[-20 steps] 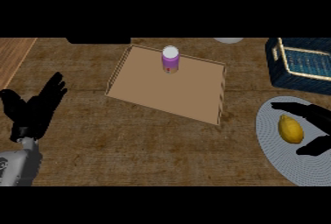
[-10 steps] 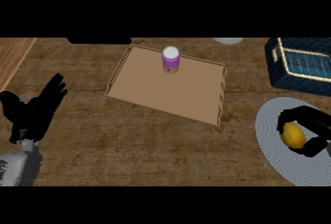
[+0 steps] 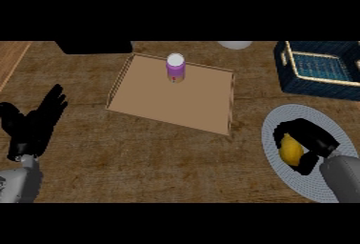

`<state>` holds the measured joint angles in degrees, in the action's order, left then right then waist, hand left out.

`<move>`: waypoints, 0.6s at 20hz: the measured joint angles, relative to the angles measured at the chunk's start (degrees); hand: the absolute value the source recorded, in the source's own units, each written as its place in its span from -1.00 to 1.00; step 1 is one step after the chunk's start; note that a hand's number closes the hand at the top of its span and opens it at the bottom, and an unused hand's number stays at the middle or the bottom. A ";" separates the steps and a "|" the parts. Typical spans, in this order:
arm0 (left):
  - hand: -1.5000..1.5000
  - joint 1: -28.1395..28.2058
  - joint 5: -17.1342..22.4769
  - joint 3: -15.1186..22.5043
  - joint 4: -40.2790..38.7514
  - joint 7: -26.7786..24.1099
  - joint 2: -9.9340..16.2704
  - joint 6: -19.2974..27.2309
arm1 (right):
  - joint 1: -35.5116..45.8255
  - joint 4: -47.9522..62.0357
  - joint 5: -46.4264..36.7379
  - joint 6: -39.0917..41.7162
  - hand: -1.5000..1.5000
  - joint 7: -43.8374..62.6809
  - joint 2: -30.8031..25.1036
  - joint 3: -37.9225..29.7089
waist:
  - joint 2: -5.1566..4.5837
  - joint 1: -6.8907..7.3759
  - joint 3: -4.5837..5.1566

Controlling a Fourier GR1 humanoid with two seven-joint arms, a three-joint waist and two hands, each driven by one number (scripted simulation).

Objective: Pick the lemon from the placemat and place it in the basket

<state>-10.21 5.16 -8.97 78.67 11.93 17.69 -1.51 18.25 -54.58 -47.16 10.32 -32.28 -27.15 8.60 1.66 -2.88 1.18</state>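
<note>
Where the counter's right edge carries the round grey placemat [image 3: 281, 119], the lemon [image 3: 290, 150] lies near the mat's middle, its long axis running roughly from the counter's near edge toward its far edge. Curled over it from the right is the right hand [image 3: 309, 140], black fingers arching across the fruit's far end and right flank and what looks like the thumb showing below its near end, so the lemon sits inside the curl with only its left face showing. I judge this a closed grasp; whether the fruit has left the mat cannot be told from this view.

Toward the counter's far right corner stands the dark blue basket [image 3: 295, 78], well apart from the lemon and straight beyond it along the right edge. That line is what the coming move turns on: lift, then carry away from the near edge, keeping to the right of the shallow wooden tray [image 3: 204, 102] with its purple bottle [image 3: 175, 67].

By the counter's left edge the left hand [image 3: 35, 126] rests open, fingers up, far from both lemon and basket, so the right hand is plainly the nearer one
</note>
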 measured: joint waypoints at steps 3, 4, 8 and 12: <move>0.00 0.48 0.21 -0.40 0.22 0.33 0.22 -0.01 | -3.92 -8.20 0.32 1.43 1.00 7.58 4.10 1.39 | 0.18 -0.77 -0.10; 0.00 0.66 0.38 -0.48 0.65 0.57 0.31 -0.11 | -5.27 -11.03 1.25 2.35 1.00 9.68 5.54 1.48 | 0.16 -0.80 -0.23; 0.00 1.92 0.35 -0.58 0.73 -0.28 -0.06 -0.09 | -10.51 -22.14 7.52 4.75 1.00 15.23 12.52 0.91 | -0.09 -1.09 -0.67; 0.00 1.92 0.35 -0.86 1.53 0.36 0.28 0.11 | -14.86 -35.90 14.29 6.15 1.00 19.12 17.62 -0.22 | -0.08 -1.46 -0.87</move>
<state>-8.29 5.51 -9.84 80.20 12.29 17.97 -1.40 3.39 -90.48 -32.87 16.47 -13.16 -9.54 8.39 1.58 -4.34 0.32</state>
